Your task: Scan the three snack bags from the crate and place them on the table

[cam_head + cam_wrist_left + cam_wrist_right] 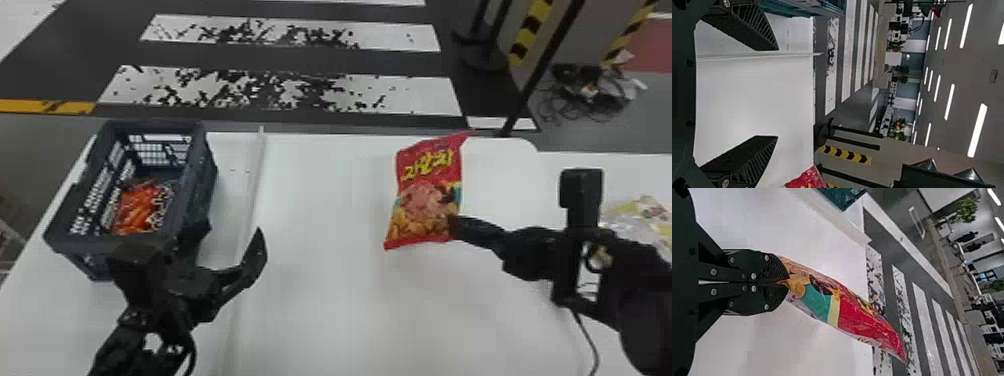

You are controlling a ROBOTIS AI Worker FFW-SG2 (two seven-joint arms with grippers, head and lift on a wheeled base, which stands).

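R gripper pinching red bag (wrist), orange pkg in crate (head)

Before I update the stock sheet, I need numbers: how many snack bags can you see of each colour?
Red bag: 1
Orange bag, in the crate: 1
Yellow-and-silver bag: 1
Total visible: 3

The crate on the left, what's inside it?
Inside the crate lies a snack bag, mostly orange-red. The crate's near end may hide more, and whatever is under that bag is covered.
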